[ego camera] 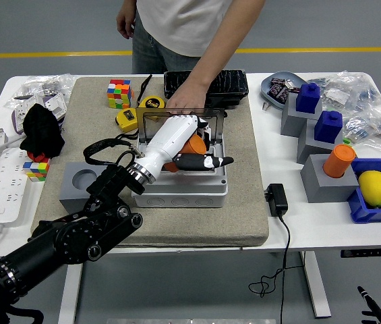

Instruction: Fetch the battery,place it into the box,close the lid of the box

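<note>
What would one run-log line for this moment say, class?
left hand: shut on orange battery, inside grey box | lid: open, upright | person's hand: on lid's top edge | right hand: open

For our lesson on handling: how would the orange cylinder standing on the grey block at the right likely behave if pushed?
The orange cylinder stands upright in a recess in a raised grey block, so a sideways push would probably not tip it off. Its round side suggests it would roll if it came out and lay on its side. It looks rigid and smooth, so possibly a little slippery to grip.
</note>
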